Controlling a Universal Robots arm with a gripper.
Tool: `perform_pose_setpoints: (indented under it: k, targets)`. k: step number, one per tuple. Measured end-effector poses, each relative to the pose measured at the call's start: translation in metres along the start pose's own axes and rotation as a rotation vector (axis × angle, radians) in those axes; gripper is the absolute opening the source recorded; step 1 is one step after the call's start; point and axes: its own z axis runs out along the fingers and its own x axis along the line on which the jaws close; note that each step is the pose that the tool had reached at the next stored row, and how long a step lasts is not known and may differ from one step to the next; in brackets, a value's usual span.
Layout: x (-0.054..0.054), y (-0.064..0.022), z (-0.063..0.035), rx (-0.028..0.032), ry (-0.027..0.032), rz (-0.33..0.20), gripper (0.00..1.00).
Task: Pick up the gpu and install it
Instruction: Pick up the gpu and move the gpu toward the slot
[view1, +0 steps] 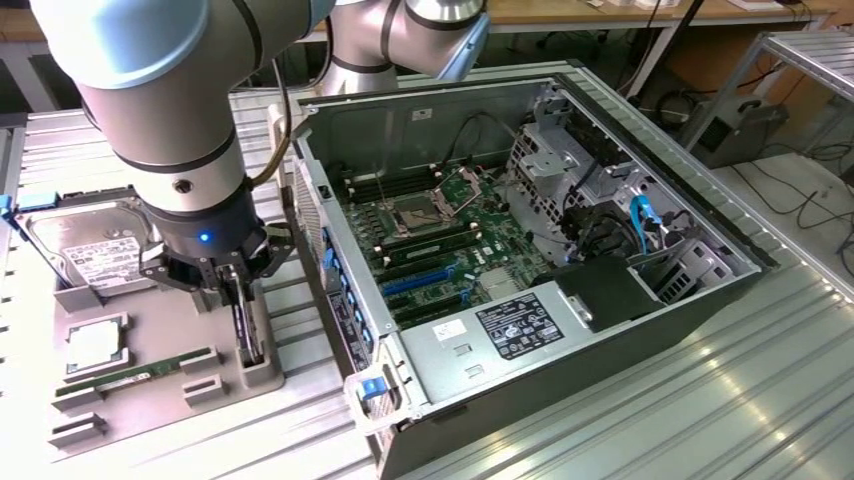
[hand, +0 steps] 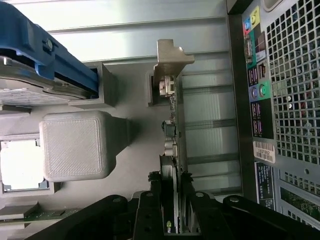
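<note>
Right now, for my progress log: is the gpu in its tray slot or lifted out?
In. The gpu stands on edge, its bracket seated in the tray, claw over it.

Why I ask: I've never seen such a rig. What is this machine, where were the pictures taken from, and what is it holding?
It is a robot arm with a gripper. One picture comes from a camera off the arm, the other from a camera on its wrist. On the bench stand an open computer case and a gray holder carrying a hard drive, a processor chip, a memory stick and a graphics card standing on edge. The gripper is down at the graphics card and grips it.
</note>
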Motion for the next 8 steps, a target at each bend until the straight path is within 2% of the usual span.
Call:
perform_pose_setpoints:
  k: [2,8]
  targets:
    - [0.0000,0.0000,0.0003,-0.0003,0.0006,-0.008,0.27]
    - [0.0000,0.0000,0.0006,-0.0031,0.0071,-0.107,0.26]
